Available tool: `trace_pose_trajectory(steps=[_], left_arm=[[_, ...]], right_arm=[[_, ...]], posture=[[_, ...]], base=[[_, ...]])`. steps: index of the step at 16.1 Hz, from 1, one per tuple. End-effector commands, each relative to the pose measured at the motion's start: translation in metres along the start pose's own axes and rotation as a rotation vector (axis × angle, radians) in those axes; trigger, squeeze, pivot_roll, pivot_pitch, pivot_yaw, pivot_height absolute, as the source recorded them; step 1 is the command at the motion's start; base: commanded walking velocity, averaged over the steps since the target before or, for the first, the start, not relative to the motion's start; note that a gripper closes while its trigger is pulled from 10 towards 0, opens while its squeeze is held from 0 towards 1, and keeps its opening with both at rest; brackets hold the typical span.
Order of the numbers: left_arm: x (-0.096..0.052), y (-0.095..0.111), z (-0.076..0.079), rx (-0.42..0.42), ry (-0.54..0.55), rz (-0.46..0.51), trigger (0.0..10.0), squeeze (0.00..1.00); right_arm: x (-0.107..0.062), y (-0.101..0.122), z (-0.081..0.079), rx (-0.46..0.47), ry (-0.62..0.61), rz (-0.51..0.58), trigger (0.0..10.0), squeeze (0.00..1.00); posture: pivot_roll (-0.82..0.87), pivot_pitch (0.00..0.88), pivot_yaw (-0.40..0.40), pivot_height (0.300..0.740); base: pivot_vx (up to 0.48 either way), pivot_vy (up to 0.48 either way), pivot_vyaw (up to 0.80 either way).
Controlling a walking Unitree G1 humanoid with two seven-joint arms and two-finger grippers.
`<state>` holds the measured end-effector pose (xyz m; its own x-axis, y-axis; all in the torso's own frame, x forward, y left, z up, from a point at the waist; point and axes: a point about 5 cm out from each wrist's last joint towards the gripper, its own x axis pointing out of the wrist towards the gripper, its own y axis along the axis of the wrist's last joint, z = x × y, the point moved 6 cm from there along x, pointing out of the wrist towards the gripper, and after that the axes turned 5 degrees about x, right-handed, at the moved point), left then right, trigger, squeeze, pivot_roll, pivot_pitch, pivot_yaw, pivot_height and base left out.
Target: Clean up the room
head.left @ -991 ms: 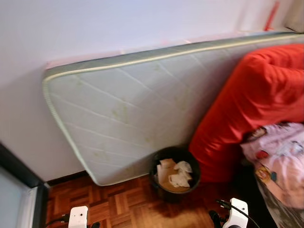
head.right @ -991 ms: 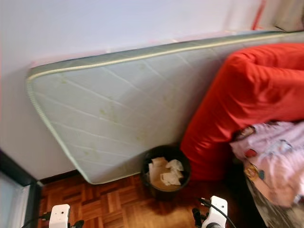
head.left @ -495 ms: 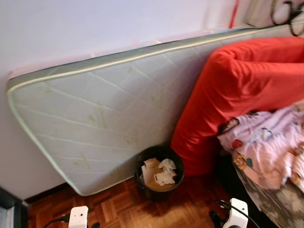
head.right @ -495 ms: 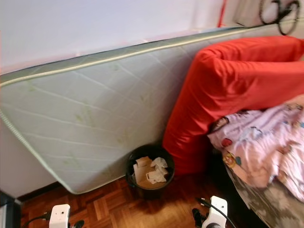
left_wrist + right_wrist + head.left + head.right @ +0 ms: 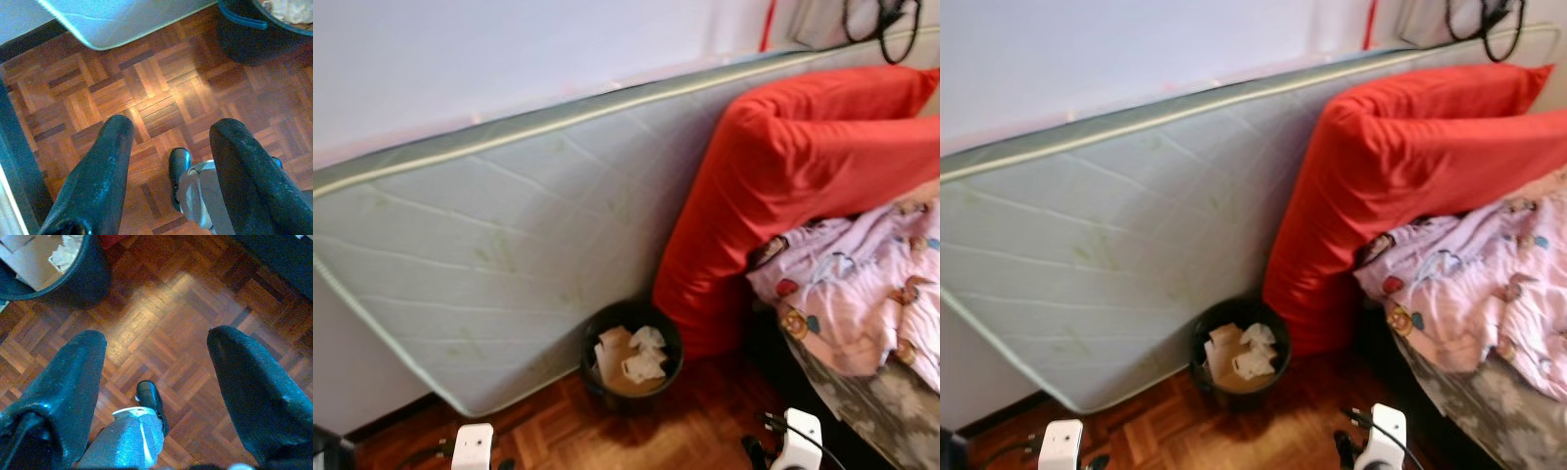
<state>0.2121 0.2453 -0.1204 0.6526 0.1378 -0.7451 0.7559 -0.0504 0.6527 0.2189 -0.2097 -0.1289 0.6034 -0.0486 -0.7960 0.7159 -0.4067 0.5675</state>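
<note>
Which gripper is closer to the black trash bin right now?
Right, by a little. The black trash bin stands ahead; the right gripper hangs open just right of it, the left gripper open farther off to its left.

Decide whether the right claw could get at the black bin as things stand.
Probably yes: the right claw hangs open over bare parquet floor, and nothing lies between it and the black bin.
</note>
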Motion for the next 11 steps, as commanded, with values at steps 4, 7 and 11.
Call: trace_pose_trajectory(steps=[4, 7, 11], left_arm=[[-0.0012, -0.0061, 0.0024, 0.004, -0.007, -0.017, 10.0, 0.00], [-0.0010, -0.0056, 0.0024, 0.003, -0.006, -0.016, 10.0, 0.00], [-0.0006, -0.0039, 0.0017, 0.020, -0.003, -0.013, 10.0, 0.00]], right_arm=[[-0.0004, -0.0005, 0.0025, -0.024, -0.003, -0.008, 10.0, 0.00], [-0.0004, 0.0002, 0.0029, -0.013, -0.006, -0.004, 10.0, 0.00], [-0.0001, 0.0011, 0.0025, -0.010, -0.008, -0.002, 10.0, 0.00]], posture=[[0.10, 0.000, -0.021, 0.740], [0.10, 0.005, -0.019, 0.740], [0.10, 0.014, -0.021, 0.740]], base=[[0.000, 0.000, -0.72], [0.000, 0.000, -0.71], [0.000, -0.120, -0.72]])
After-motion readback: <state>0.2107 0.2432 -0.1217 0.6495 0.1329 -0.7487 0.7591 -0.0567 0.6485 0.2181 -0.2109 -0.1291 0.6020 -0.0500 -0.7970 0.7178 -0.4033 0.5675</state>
